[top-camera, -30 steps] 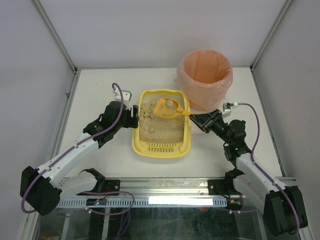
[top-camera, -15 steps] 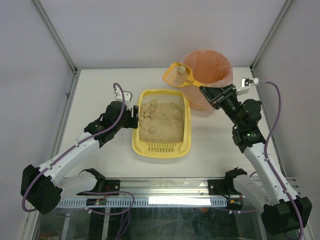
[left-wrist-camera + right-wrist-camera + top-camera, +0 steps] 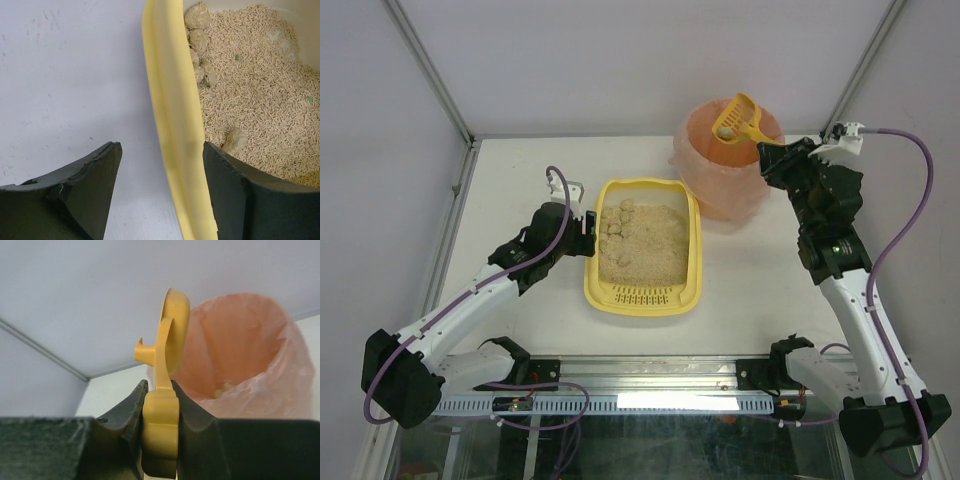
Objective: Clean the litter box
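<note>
Right gripper (image 3: 772, 154), pinching the scoop (image 3: 737, 117) handle, swung from beside the bag-lined bin (image 3: 708, 185) to over it, clump (image 3: 723, 131) apparently not yet dumped; left gripper (image 3: 162, 150) stayed spread astride the litter box (image 3: 592, 288) wall.

you have bright, even, diffuse light in all three views, with no harsh glare. from above, the worktop (image 3: 520, 180) reads flat white, and shadows beside the arms and the litter box (image 3: 592, 290) are faint and soft-edged; a light strip (image 3: 690, 401) glows on the near rail. your left wrist view is crisp on the grains, though the left claw (image 3: 162, 165) looks dark and slightly soft. the right claw (image 3: 159, 390) and scoop (image 3: 175, 325) blur up close; the bag (image 3: 240, 350) glows translucent.
</note>
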